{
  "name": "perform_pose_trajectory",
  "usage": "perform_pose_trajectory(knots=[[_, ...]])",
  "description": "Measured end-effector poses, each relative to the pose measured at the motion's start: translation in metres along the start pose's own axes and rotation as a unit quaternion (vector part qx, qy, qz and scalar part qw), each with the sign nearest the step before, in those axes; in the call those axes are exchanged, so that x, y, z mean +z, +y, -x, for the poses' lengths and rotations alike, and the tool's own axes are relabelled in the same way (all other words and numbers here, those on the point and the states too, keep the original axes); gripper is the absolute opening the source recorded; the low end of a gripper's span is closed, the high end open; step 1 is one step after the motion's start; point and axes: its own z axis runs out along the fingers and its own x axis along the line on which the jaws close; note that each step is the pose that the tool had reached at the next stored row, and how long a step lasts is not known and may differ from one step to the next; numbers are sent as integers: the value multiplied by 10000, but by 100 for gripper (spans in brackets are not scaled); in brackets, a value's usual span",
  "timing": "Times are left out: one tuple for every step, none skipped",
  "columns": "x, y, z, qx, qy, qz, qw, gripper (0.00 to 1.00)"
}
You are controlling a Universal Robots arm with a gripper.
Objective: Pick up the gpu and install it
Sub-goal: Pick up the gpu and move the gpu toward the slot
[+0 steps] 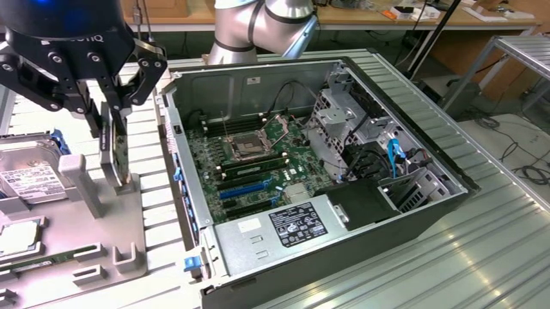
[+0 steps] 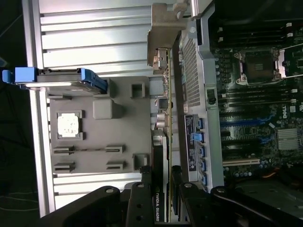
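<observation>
Gripper [image 2: 161, 184], half closed, clamps the gpu [image 2: 160, 146] upright at the grey fixture tray's [image 2: 90, 142] edge nearest the open computer case [image 1: 215, 87]. Wrist view alone shows its NVIDIA Quadro label.

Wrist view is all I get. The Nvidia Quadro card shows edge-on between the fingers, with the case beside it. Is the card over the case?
Observer: No. The gripper holds the gpu upright over the gray parts tray, on the exterior view's left of the open computer case.
Operator: What lies inside the case beyond the motherboard?
Observer: On the exterior view's right, a blue cable runs down inside the case.
</observation>
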Motion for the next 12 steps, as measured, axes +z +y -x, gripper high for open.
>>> perform_pose_trajectory(knots=[[0, 0, 5, 0, 0, 0, 10000, 27], [0, 1, 18, 0, 0, 0, 10000, 27], [0, 2, 27, 0, 0, 0, 10000, 27], [0, 3, 36, 0, 0, 0, 10000, 27], [0, 3, 45, 0, 0, 0, 10000, 27], [1, 4, 57, 0, 0, 0, 10000, 27], [1, 5, 69, 0, 0, 0, 10000, 27], [1, 6, 79, 0, 0, 0, 10000, 27], [1, 7, 90, 0, 0, 0, 10000, 27], [1, 8, 102, 0, 0, 0, 10000, 27], [1, 9, 114, 0, 0, 0, 10000, 27], [1, 10, 128, 0, 0, 0, 10000, 27]])
